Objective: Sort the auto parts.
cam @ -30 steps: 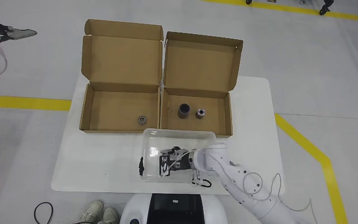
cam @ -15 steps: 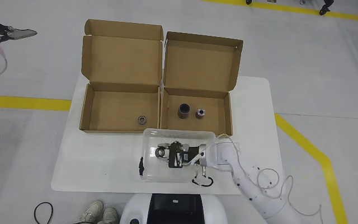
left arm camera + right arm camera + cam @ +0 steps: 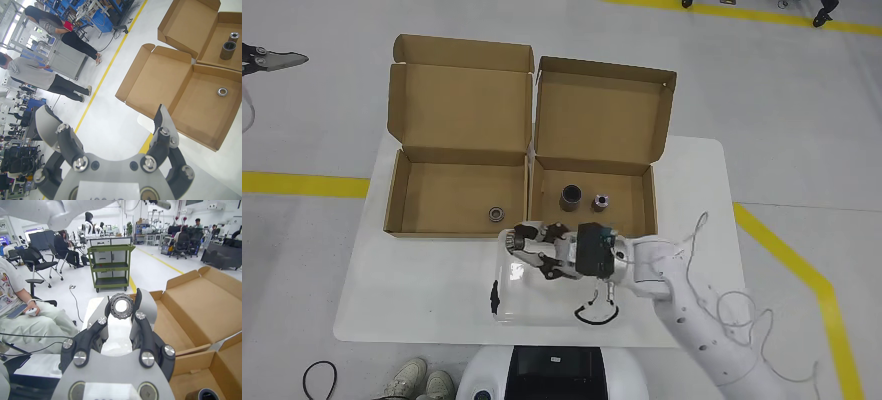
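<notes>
My right gripper (image 3: 525,240) is shut on a ribbed metal bearing ring (image 3: 122,308), held between its fingertips above the far rim of the clear plastic bin (image 3: 542,305), just in front of the left cardboard box (image 3: 437,190). A matching bearing ring (image 3: 497,212) lies in that box. The right cardboard box (image 3: 627,215) holds a dark sleeve (image 3: 571,198) and a smaller metal bushing (image 3: 600,203). My left gripper (image 3: 103,113) hangs open and holds nothing, high off the table's left side, with the left box (image 3: 198,113) and its bearing (image 3: 222,92) beyond it.
Both boxes stand side by side at the back of the white table (image 3: 692,200), with their lids folded up behind. A small black piece (image 3: 494,295) sits at the bin's left rim. A seated person with a controller (image 3: 31,310) is at the table's front edge, left of my base.
My right gripper has risen out of the clear bin with the bearing ring, turning as it went.
</notes>
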Robot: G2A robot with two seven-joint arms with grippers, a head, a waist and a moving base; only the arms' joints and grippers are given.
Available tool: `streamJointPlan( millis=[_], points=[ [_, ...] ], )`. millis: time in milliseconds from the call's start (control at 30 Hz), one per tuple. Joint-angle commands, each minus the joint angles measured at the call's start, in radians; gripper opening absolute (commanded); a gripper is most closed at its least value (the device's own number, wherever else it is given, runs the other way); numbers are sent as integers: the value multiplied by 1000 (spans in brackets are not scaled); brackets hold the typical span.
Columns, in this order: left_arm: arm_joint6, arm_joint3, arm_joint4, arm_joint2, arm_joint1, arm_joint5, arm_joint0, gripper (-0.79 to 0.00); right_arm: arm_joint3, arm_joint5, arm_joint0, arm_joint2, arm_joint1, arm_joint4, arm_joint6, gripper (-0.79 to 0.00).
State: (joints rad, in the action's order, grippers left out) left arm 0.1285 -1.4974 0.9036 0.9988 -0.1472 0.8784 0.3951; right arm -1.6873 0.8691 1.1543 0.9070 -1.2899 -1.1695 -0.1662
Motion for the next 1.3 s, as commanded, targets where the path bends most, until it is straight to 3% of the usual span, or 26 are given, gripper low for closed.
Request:
streamJointPlan(
  millis=[0,400,833,1267],
  points=[
    [0,0,0,0,0,0,0,0,-37,-14,-8,12,-1,34,2,-785],
    [0,0,0,0,0,0,0,0,-169,-165,-123,40,-28,187,-46,-785],
    [0,0,0,0,0,0,0,0,-275,-221,-224,81,-45,223,-50,-785],
    [0,0,0,0,0,0,0,0,-295,-206,-232,75,-51,181,-3,-785]
  ],
)
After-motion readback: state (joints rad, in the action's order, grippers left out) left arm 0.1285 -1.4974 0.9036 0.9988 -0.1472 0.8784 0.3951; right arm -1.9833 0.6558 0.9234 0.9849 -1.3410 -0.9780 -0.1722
